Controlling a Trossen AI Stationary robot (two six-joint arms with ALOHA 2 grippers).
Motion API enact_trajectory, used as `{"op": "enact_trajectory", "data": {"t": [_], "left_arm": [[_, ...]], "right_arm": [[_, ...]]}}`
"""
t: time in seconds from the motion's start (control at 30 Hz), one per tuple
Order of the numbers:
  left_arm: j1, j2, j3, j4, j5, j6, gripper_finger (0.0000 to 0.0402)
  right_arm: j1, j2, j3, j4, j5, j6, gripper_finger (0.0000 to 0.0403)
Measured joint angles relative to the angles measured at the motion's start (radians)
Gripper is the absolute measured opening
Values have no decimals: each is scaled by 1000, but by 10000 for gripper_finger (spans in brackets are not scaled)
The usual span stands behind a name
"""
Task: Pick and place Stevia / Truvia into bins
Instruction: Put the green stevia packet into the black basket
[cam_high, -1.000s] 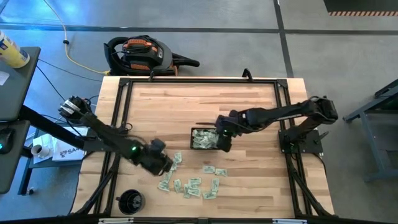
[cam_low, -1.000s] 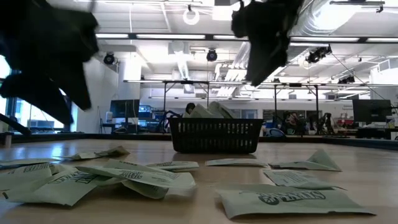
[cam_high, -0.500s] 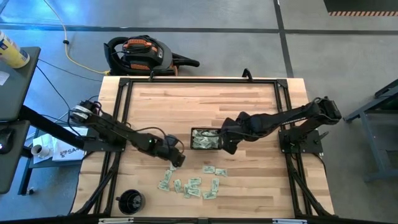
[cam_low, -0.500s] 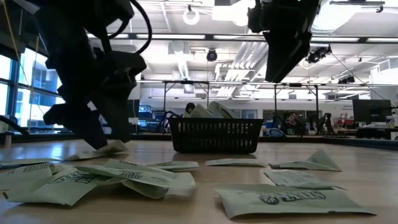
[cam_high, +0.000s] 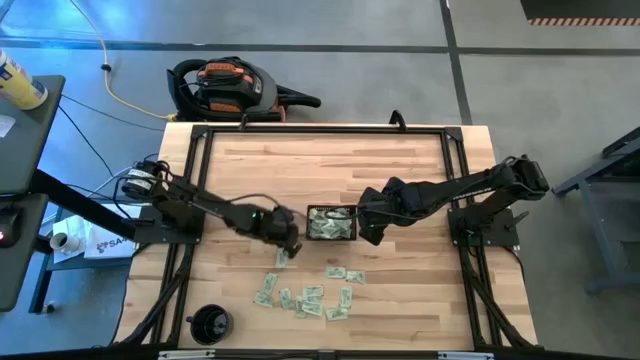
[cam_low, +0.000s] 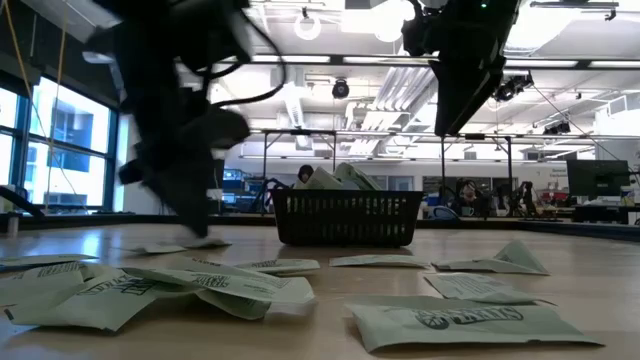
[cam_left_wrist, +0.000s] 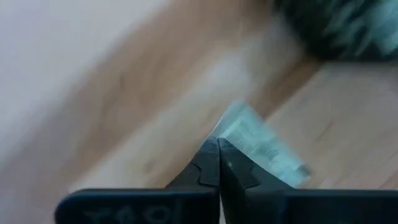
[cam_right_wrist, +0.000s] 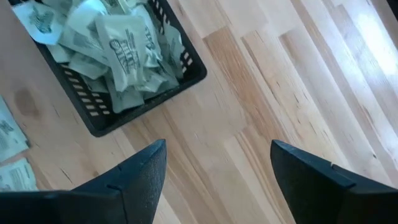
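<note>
Pale wooden planks of the worktop (cam_high: 400, 190) are seen from above, framed by black rails, with a grey floor around. Fingers (cam_left_wrist: 205, 171) of the left gripper (cam_high: 288, 246) are shown pressed together on the corner of one pale green sachet (cam_left_wrist: 261, 140) — it is pinched at the tips, just above the wood, near the left side of the black tray (cam_high: 331, 225). Behind them, the left arm is stretched back toward the worktop's left edge. Fingers (cam_right_wrist: 140, 171) of the right gripper (cam_high: 368, 231) are held spread apart with nothing between them, hovering just beside the tray's right end; that arm is reached in from the right.

Inside the tray a heap of sachets (cam_right_wrist: 118, 46) is piled, some standing above the mesh wall in the low view. More loose sachets (cam_high: 305, 297) are scattered on the worktop in front of the tray — a cluster toward the near edge, a pair (cam_high: 346, 273) lying closer to the tray. A round black cup (cam_high: 210, 322) is set at the near left corner.
</note>
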Motion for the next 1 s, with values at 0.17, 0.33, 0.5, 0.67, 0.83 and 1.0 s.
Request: {"op": "enact_trajectory", "data": {"t": [0.17, 0.33, 0.5, 0.67, 0.83, 1.0], "left_arm": [[37, -4, 140, -149, -1, 109, 45], [21, -7, 202, -200, -1, 157, 32], [21, 25, 194, -231, -3, 71, 124], [22, 61, 194, -219, 29, 28, 252], [22, 120, 195, -193, 47, 33, 336], [20, 196, 204, -209, 40, 73, 327]], "right_arm": [[1, 0, 0, -28, 1, 0, 277], [1, 0, -1, -41, 3, 15, 277], [1, 0, -1, -41, 8, 14, 277], [1, 0, -1, -42, 16, -5, 277], [1, 0, -1, -42, 16, -7, 277], [1, 0, -1, -43, 16, -5, 277]]}}
